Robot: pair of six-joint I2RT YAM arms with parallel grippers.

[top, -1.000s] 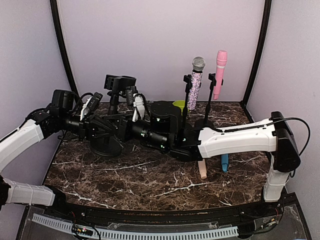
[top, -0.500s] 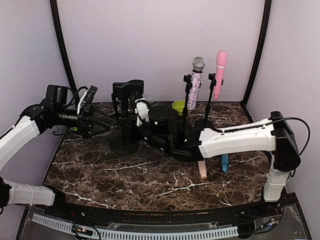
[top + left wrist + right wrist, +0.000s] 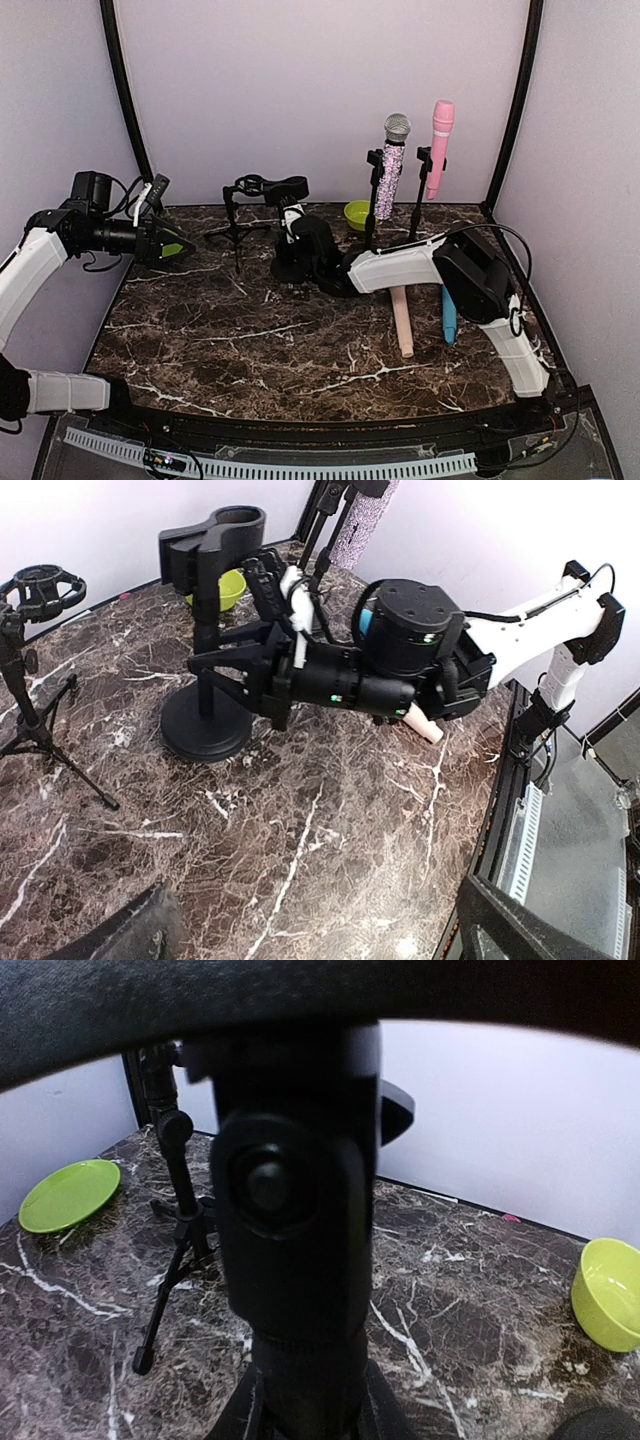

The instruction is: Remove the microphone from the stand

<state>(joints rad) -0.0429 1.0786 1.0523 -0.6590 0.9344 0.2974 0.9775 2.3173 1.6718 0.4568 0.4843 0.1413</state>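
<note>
A glitter-covered microphone [image 3: 392, 165] with a silver head and a pink microphone [image 3: 438, 145] each stand upright in a thin black stand at the back right. My right gripper [image 3: 293, 238] is shut on the post of an empty black clip stand [image 3: 283, 190] with a round base [image 3: 205, 738]; in the right wrist view that post [image 3: 300, 1260] fills the frame, with the right gripper [image 3: 310, 1400] around it. Far to the left, my left gripper [image 3: 172, 222] is open and empty, and in its own view the left gripper [image 3: 320, 940] is over bare marble.
A small tripod stand [image 3: 238, 228] with a ring mount stands left of the clip stand. A beige microphone [image 3: 402, 320] and a blue one [image 3: 449, 322] lie flat on the right. A green bowl [image 3: 357, 213] sits at the back, and a green plate [image 3: 70, 1195] at the left.
My left gripper has opened, let go of the clip stand and drawn back to the left. The right gripper has carried the stand rightward and toward the back.
</note>
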